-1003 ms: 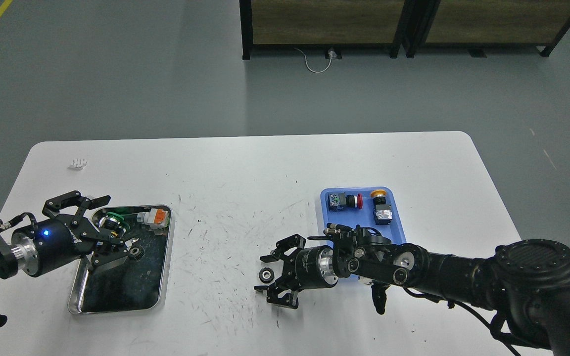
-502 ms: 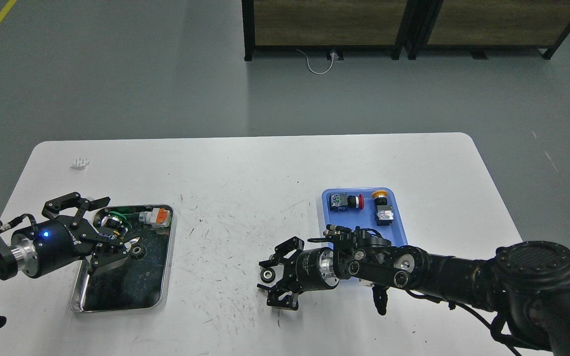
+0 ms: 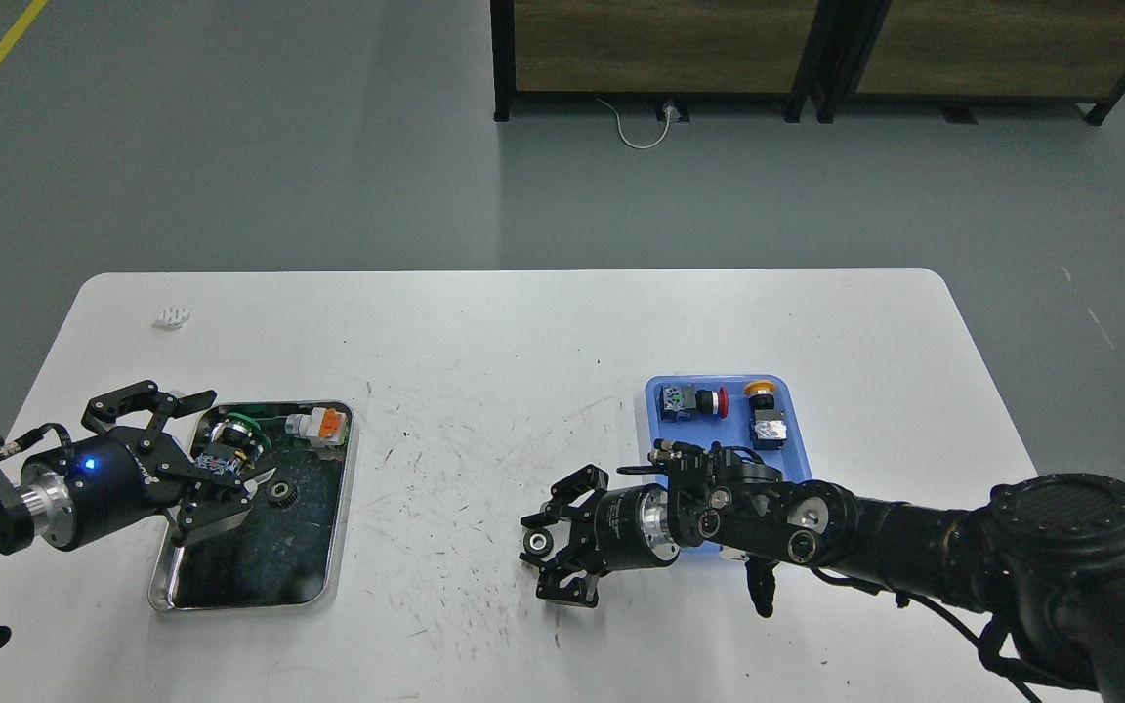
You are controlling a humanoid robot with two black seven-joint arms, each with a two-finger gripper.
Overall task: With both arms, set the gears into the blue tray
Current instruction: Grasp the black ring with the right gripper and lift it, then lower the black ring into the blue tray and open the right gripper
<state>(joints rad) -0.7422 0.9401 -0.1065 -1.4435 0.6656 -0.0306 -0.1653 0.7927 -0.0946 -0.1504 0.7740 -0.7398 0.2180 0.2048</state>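
One gear (image 3: 535, 543), black with a pale centre, lies on the white table between the fingers of my right gripper (image 3: 548, 545), which is closing around it. A second gear (image 3: 280, 490) rests in the steel tray (image 3: 250, 581) at the left. My left gripper (image 3: 216, 451), with a blue light on its body, stands open over that tray's left side, just left of this gear. The blue tray (image 3: 727, 436) sits right of centre, its near part hidden behind my right arm.
The blue tray holds a red-capped push-button (image 3: 709, 401) and a yellow-capped one (image 3: 766, 391). A green-capped switch (image 3: 235, 434) and an orange-and-white part (image 3: 318, 422) lie in the steel tray. A small white piece (image 3: 172, 316) lies at the table's far left.
My right gripper has closed further around the table gear, which already lay between its fingers. The left gripper has barely moved.
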